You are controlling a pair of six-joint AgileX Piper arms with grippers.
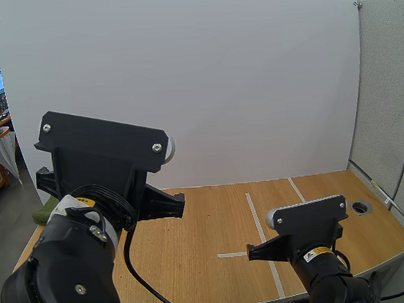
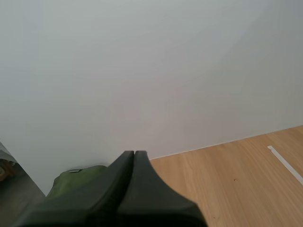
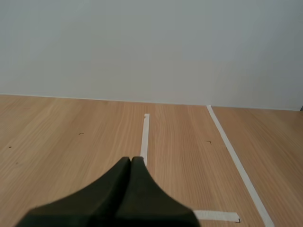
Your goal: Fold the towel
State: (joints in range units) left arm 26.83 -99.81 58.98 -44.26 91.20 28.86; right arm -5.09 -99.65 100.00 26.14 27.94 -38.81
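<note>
Towel shows at the left edge of the high view, a green bunched heap on the left rim of the wooden table, partly hidden behind my left arm; that arm rises large in the lower left of the frame, and my right arm stands smaller in the lower right, well apart from the cloth; white tape lines cross the wood right of centre, a round hole sits near the table's right side, and a white board stands upright behind it all. In the left wrist view my left gripper has its two black fingers pressed together into one dark wedge with nothing between them; the green towel lies just beside the wedge, against the foot of the white board, with bare table on the other side. In the right wrist view my right gripper is likewise closed tip to tip on nothing, held above the table; a tape line runs straight ahead from the tips toward the board, a second strip lies crosswise beside the fingers, and a third runs slantwise past them.
</note>
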